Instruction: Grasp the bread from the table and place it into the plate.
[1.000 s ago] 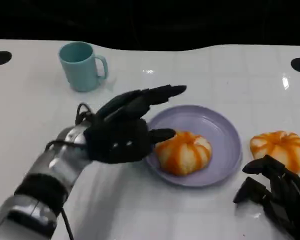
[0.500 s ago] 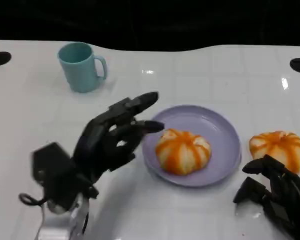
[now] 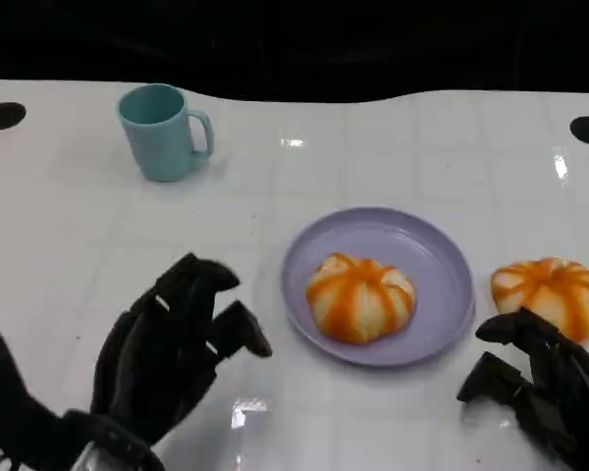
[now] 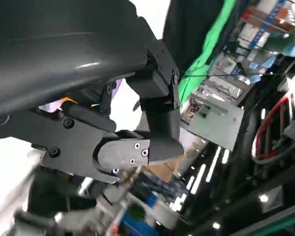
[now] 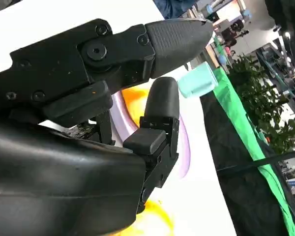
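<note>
While one bread [image 3: 359, 297] lies in the plate [image 3: 442, 255], another [image 3: 549, 291] rests on the tabletop [image 3: 373, 147]. Left hand [image 3: 172, 348] and right hand [image 3: 540, 388]: fingers mostly closed, grasping nothing

Bright overhead light, glare on table [image 3: 393, 128]; slight blur

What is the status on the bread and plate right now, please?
Left hand mostly closed, empty. Right hand mostly closed beside second bread, on table. One bread on plate. Path clear; mug far off.

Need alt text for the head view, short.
A purple plate on a white table holds an orange-striped bread roll; a second roll lies right of it. A teal mug stands far left, with the empty left hand and right hand in the foreground.
</note>
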Available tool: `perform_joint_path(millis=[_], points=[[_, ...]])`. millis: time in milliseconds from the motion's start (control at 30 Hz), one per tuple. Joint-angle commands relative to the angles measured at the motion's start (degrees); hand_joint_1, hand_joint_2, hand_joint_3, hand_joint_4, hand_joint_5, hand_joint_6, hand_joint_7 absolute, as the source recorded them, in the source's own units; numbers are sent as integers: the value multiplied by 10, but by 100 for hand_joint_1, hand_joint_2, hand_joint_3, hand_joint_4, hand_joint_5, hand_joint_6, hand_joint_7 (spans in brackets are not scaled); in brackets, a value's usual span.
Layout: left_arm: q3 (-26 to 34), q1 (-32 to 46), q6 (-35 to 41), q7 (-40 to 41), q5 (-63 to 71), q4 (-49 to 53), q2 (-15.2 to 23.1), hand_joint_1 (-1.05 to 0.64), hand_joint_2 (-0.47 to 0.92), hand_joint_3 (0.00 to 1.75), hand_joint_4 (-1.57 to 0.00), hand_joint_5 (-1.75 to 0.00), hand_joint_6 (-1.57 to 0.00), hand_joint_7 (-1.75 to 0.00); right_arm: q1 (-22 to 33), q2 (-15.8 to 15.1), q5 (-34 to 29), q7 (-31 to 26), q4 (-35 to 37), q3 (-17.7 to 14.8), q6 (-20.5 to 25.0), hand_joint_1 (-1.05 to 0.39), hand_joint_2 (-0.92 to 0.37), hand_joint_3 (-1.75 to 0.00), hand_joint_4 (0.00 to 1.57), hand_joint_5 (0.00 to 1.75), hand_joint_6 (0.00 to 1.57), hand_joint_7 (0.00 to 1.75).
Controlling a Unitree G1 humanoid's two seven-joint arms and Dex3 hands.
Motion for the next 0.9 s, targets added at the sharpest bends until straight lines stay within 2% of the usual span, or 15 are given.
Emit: perform_joint_path(millis=[33,267,567,900], points=[[17,26,44,8,-24,-18,-1,-55,92,40,-81,-175,-61,-164,9,-3,6,-4,-11,-3,11,-54,-92,-18,65,157,64,122],[32,46,51,-5,-20,-13,-17,-53,92,42,-83,-175,-60,-174,13,-4,1,-5,-20,-2,16,-55,-92,-17,64,157,65,120],[31,45,22,-28,14,16,-24,-51,92,41,-82,-175,-61,-175,17,-10,-9,4,-10,1,-12,-57,-92,-22,67,155,64,118],[33,40,25,-35,15,25,-23,-52,92,39,-81,-175,-62,-175,12,-12,-6,15,3,-2,-20,-56,-92,-22,68,153,63,119]])
